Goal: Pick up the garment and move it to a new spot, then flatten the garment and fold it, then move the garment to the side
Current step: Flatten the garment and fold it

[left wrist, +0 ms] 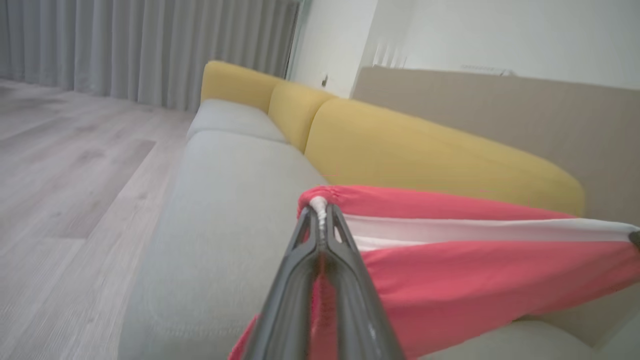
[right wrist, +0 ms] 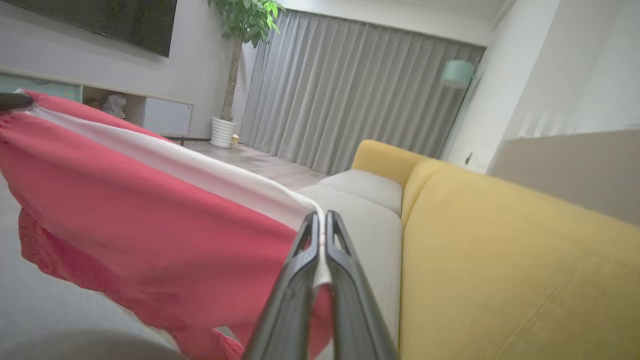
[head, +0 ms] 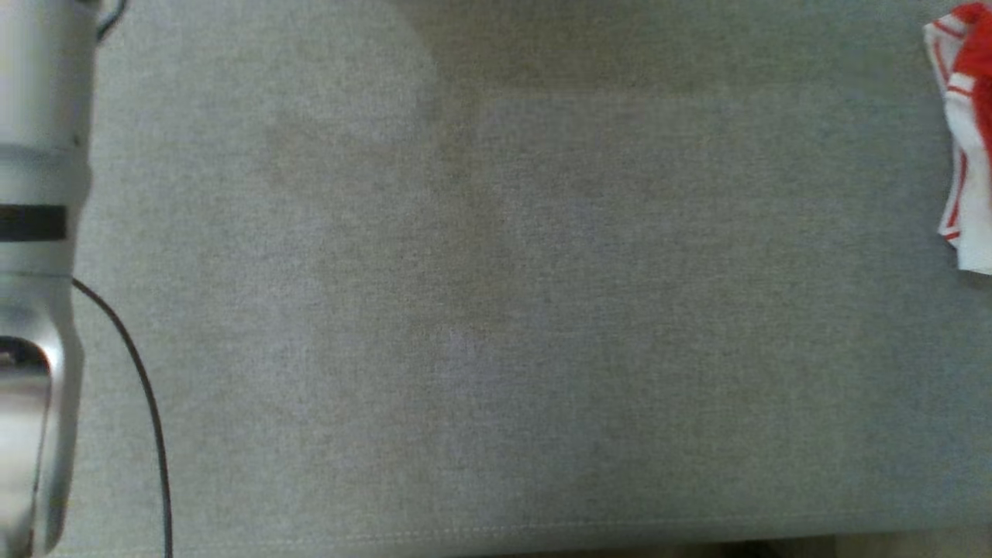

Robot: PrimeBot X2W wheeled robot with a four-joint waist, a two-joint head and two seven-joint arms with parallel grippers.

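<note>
No readable text, label or sign anywhere.

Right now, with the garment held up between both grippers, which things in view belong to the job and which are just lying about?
In the job: red-and-white garment, stretched between left gripper and right gripper, both shut on it; grey sofa seat below.

Just lying about: yellow backrests, potted plant, curtain, and probably the striped cloth at the seat's right edge.

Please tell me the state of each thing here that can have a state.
Left gripper: shut on the garment.
Right gripper: shut on the garment.
Garment: lifted, stretched out between the two, over the sofa.
Curtains: drawn shut.
</note>
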